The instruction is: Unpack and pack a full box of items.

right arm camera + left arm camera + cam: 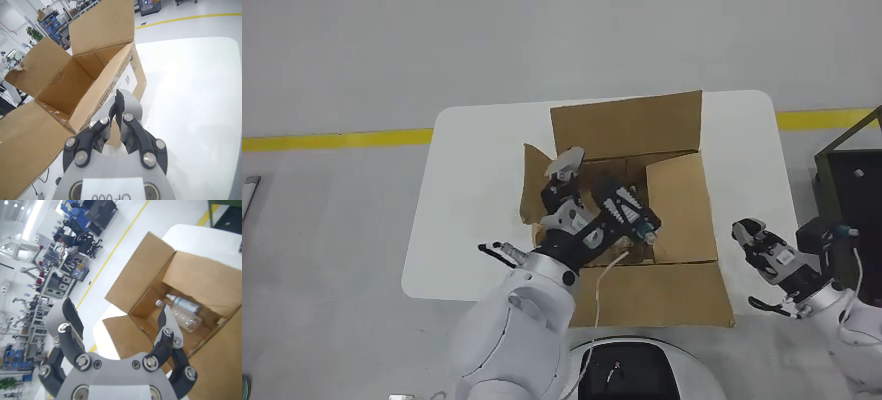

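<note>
Left gripper (115, 306) hangs above the open cardboard box (627, 125), pointing about level across it, fingers spread wide and holding nothing. The box is brown, with its flaps folded open and torn edges, and stands in the middle of the white tabletop (472, 180). Two clear plastic bottles (187, 318) lie on their sides at its bottom, side by side, one with a teal label. Right gripper (118, 94) sits beside the box's outer wall, fingers pressed together, empty.
</note>
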